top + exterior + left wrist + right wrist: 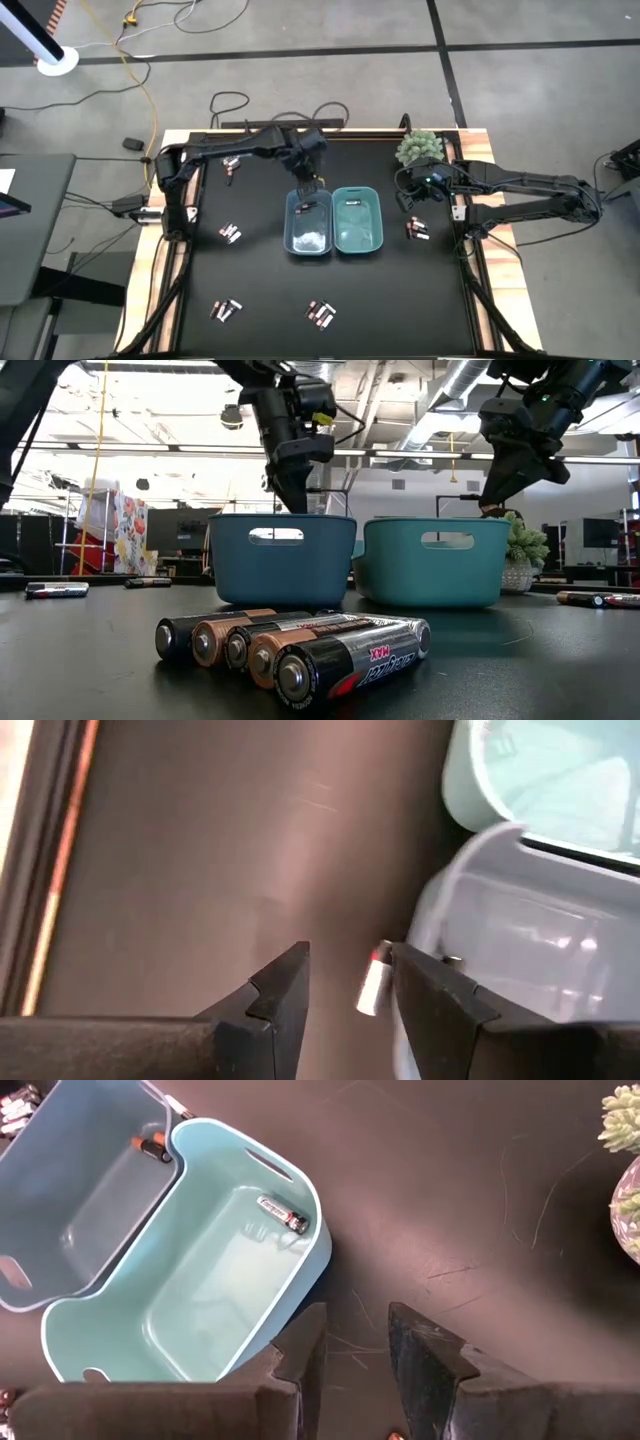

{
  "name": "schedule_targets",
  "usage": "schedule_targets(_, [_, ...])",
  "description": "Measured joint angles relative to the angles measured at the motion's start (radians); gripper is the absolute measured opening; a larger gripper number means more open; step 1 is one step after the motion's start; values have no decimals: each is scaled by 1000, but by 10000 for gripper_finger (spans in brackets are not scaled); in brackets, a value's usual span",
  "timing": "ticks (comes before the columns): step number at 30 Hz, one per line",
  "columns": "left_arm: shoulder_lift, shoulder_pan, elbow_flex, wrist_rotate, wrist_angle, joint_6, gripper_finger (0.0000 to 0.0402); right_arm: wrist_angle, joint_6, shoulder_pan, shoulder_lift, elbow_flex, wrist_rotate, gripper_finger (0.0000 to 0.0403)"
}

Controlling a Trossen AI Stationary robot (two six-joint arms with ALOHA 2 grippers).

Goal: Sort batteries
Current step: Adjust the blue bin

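- The left gripper (305, 180) is hovering at the upper edge of the blue bin (309, 226), at centre frame in the high view. In the left wrist view its fingers (285, 982) are standing partly open with nothing clamped; a small silvery battery (374, 986) is showing just beside one finger, next to the bin wall.
- The right gripper (410, 197) is hanging over bare desk (260, 290), right of the teal bin (357, 220) and below the plant (418, 147). Its fingers (300, 1342) are sitting a narrow gap apart, holding nothing.
- The two bins are standing side by side, touching, at the desk's centre.
- One battery (283, 1213) is lying inside the teal bin; two are lying inside the blue bin.
- Loose batteries are lying in small clusters on the desk: upper left (232, 163), left of the blue bin (230, 233), lower left (226, 309), lower centre (320, 314), and right of the teal bin (417, 231).
- In the low view, the nearest cluster (300, 645) is lying side by side, in front of the bins.
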Motion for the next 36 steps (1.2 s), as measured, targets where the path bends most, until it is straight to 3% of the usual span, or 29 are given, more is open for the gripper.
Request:
schedule_targets(11, [46,173,-4,182,41,256,139,16,71,-1,0,0,1,127])
schedule_targets(17, [76,227,-5,195,57,438,139,17,71,-20,0,0,2,127])
schedule_targets(32, [115,221,-5,208,60,585,139,14,104,-39,0,0,3,127])
schedule_targets(36, [115,189,-5,276,62,573,139,14,104,-39,0,0,4,127])
